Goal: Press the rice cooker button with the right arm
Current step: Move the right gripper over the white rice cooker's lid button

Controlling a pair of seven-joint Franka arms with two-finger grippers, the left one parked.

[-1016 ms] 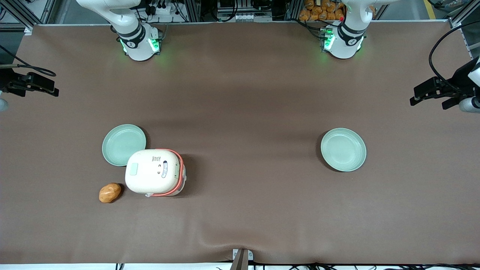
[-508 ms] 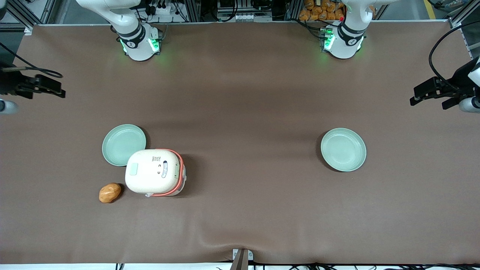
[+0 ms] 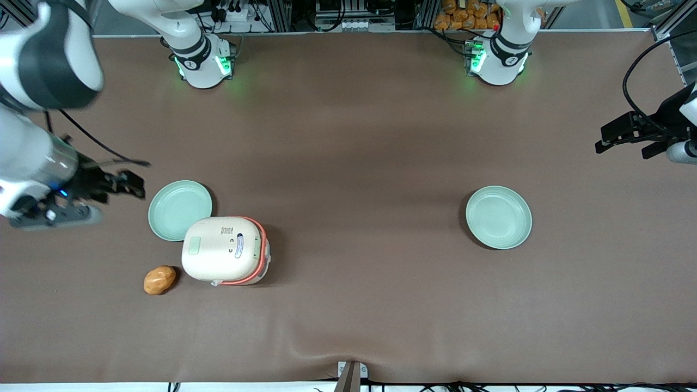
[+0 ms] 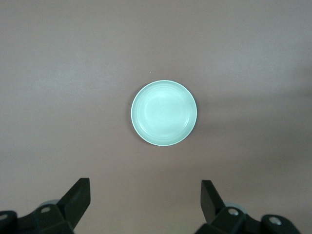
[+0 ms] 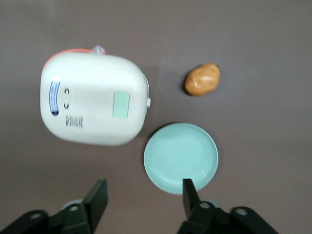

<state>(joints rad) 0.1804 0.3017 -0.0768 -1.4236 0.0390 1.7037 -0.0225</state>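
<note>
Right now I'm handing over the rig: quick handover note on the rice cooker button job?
Gripper: open, holding nothing, above the table toward the working arm's end, beside the green plate.
Rice cooker: lid shut, standing on the table nearer the front camera than that plate, its edge just clear of the plate's rim. A potato lies beside it.
Done: the right arm has swung in toward the cooker.
Left: reach the cooker, press its button.

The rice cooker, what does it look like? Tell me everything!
The rice cooker is a cream-white rounded box with an orange-red band, lid shut, a pale green patch and small markings on top. It stands upright on the brown table, next to a green plate, a potato beside it. The right arm's hand hovers open, apart.
</note>
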